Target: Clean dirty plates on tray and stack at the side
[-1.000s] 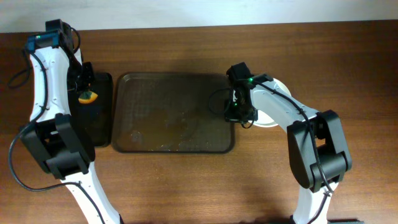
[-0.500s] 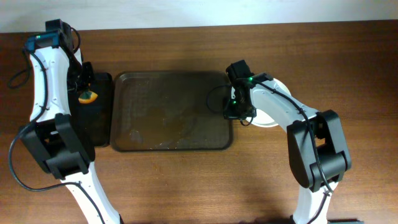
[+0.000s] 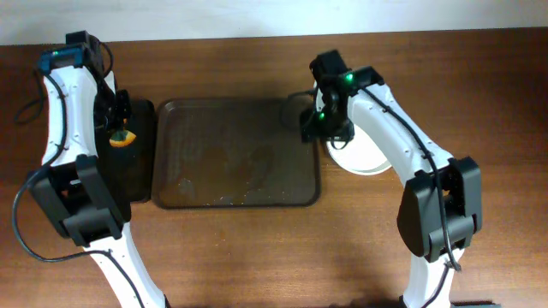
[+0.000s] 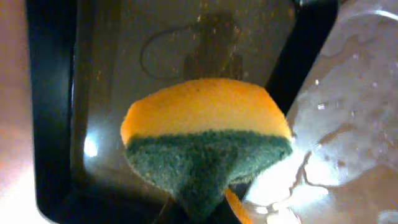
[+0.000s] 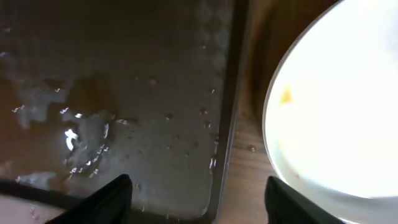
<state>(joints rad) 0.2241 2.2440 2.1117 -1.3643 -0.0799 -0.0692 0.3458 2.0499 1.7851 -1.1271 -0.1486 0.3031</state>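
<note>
The dark brown tray (image 3: 235, 154) lies mid-table, wet and with no plates on it; in the right wrist view its right rim (image 5: 227, 124) shows beaded water. A white plate (image 3: 361, 159) rests on the table just right of the tray, and the right wrist view shows a small orange speck on this plate (image 5: 336, 112). My right gripper (image 3: 322, 128) hovers open above the tray's right rim, with nothing between its fingers (image 5: 112, 200). My left gripper (image 3: 120, 135) is shut on an orange-and-green sponge (image 4: 205, 140) above the small black tray (image 3: 133, 171).
The narrow black tray (image 4: 50, 112) sits against the brown tray's left side. Puddles of water (image 5: 81, 130) lie on the brown tray's floor. Bare wooden table (image 3: 497, 103) extends right of the plate and along the front.
My right gripper has opened and moved toward the table's far side, off the tray's right edge. The brown tray has shifted slightly left. The left arm has stayed put with the sponge.
</note>
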